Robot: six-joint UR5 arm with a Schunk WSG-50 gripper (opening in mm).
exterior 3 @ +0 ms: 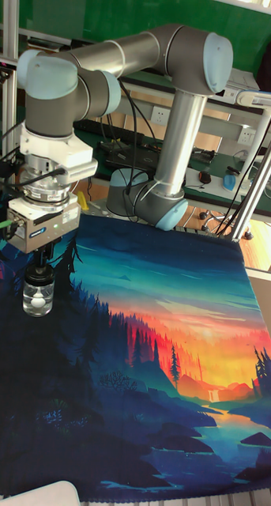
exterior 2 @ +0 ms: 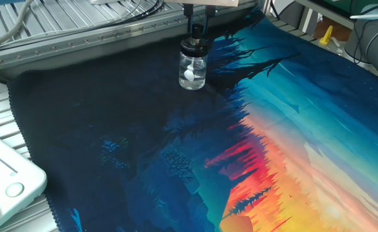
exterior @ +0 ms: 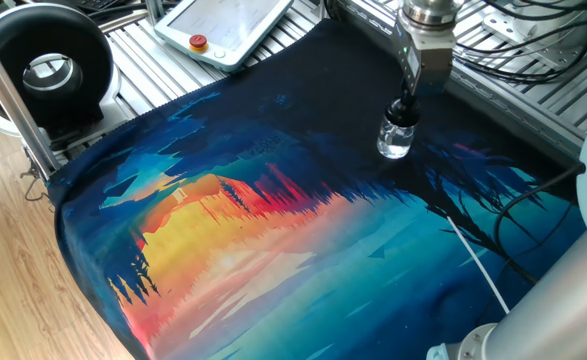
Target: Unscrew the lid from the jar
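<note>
My two-finger gripper (exterior 2: pixel 196 31) is clamped on the small black cap (exterior 2: pixel 194 42) of the clear glass jar (exterior 2: pixel 193 69), upright at the colourful mat's (exterior 2: pixel 292 129) 12 o'clock edge; a white ball (exterior 2: pixel 189 75) lies inside.

UR5 arm (exterior 3: pixel 178 118): silver-grey aluminium tubes, pale blue caps on the joints, dark grey joint housings. Wrist end carries a white flange block, then a ribbed silver cylinder, then a boxy grey gripper (exterior 3: pixel 39 258) body with a small blue label on its face and a green connector at its side. Black cables run along the wrist. Two thin dark fingers (exterior 2: pixel 190 27) below.
</note>
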